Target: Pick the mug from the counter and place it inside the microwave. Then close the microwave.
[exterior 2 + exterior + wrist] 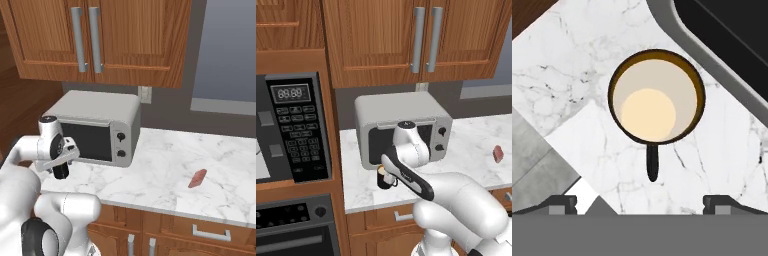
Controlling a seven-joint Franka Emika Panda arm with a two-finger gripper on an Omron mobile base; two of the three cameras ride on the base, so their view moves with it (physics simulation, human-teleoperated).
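The black mug (656, 96) stands upright on the white marble counter (572, 75), seen from straight above with its cream inside and its handle (653, 162) pointing toward the hand. My gripper (641, 205) hangs open directly over it, fingertips (562, 204) wide apart and holding nothing. From the base, the mug (384, 179) sits at the counter's (471, 140) front left, just under the gripper (390, 169). The mug (62, 173) is partly hidden below the gripper (60, 161). The black microwave (298, 130) with keypad and display is built in at the left, its door side cut off by the edge.
A light-grey toaster oven (401, 130) stands just behind the mug; it is also close by at the left in the right base view (95, 130). A small red item (198, 178) lies on the counter to the right. A black oven (291, 225) sits below the microwave. Wooden cabinets hang overhead.
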